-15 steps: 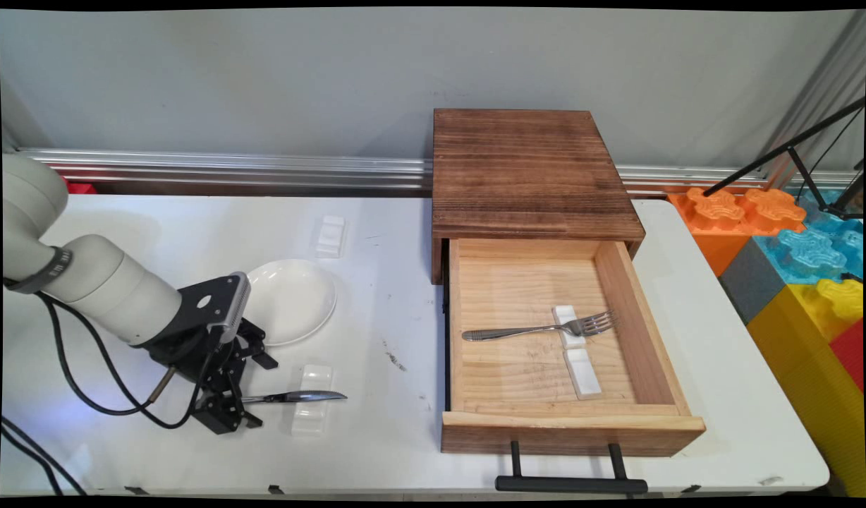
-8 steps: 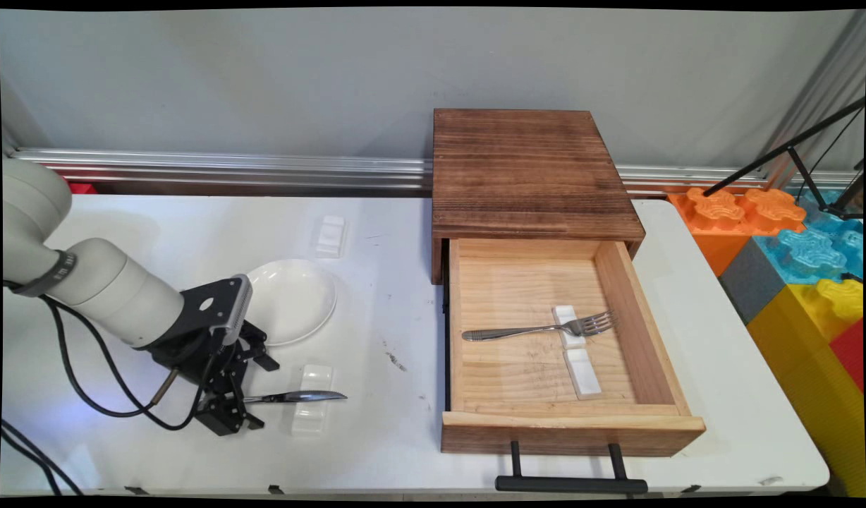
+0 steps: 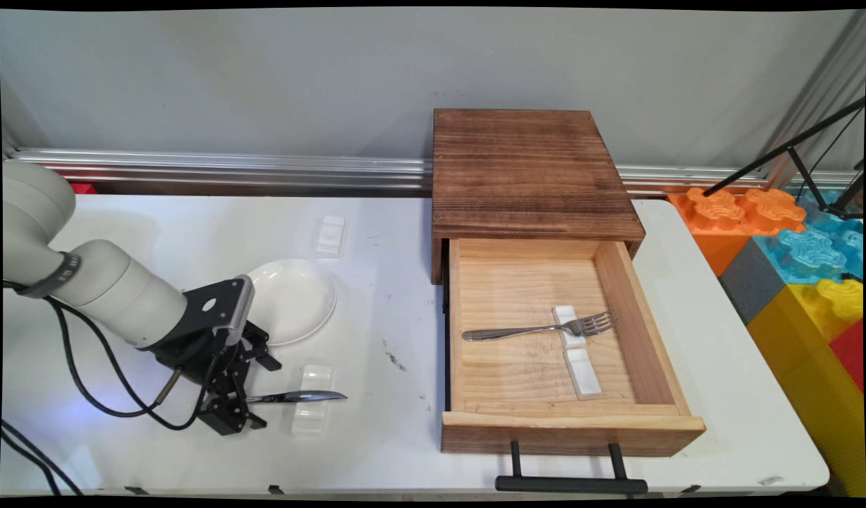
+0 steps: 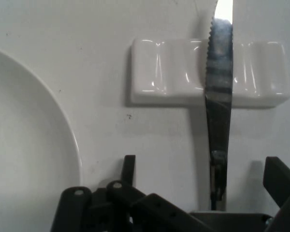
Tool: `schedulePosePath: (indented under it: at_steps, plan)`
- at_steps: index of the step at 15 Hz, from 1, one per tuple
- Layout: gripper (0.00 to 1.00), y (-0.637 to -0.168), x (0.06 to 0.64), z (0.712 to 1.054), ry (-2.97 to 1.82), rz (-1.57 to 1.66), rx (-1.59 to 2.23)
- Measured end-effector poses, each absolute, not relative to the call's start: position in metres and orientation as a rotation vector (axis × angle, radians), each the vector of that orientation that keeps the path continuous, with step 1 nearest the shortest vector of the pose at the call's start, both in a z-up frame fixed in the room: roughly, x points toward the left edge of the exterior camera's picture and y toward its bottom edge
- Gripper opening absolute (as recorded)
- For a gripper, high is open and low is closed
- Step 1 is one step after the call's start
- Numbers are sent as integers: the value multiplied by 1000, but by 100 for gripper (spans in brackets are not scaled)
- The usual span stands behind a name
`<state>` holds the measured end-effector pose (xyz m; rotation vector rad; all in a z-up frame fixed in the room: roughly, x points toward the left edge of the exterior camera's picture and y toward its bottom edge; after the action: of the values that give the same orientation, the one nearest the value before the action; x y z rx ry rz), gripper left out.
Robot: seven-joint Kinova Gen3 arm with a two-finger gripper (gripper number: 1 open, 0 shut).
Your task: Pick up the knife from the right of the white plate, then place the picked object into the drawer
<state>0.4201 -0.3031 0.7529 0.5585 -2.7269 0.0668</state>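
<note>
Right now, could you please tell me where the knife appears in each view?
Main view: the knife lies lower left, across a white rest, beside the claw.
Hand view: knife right of centre, running up over the rest.
Shared landmark: the white plate.

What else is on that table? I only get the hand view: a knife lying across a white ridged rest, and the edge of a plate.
Observer: In the main view, a wooden box stands to the right of your knife, with its drawer pulled open.
Operator: Is there anything in the drawer?
Observer: Yes, a fork lies there, propped near its tines on a small white holder.
Operator: Is my rest the only one out on the table?
Observer: No. Another white rest sits beyond the plate, nearer the wall, with nothing on it.
</note>
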Motion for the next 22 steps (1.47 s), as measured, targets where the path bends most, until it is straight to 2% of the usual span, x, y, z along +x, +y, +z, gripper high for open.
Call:
schedulePosePath:
  at_steps: [3, 4, 22]
  plan:
    - [100, -304, 419, 752, -2725, 69, 558]
    - [0, -304, 419, 752, -2724, 70, 556]
    - [0, -306, 419, 774, -2711, 42, 568]
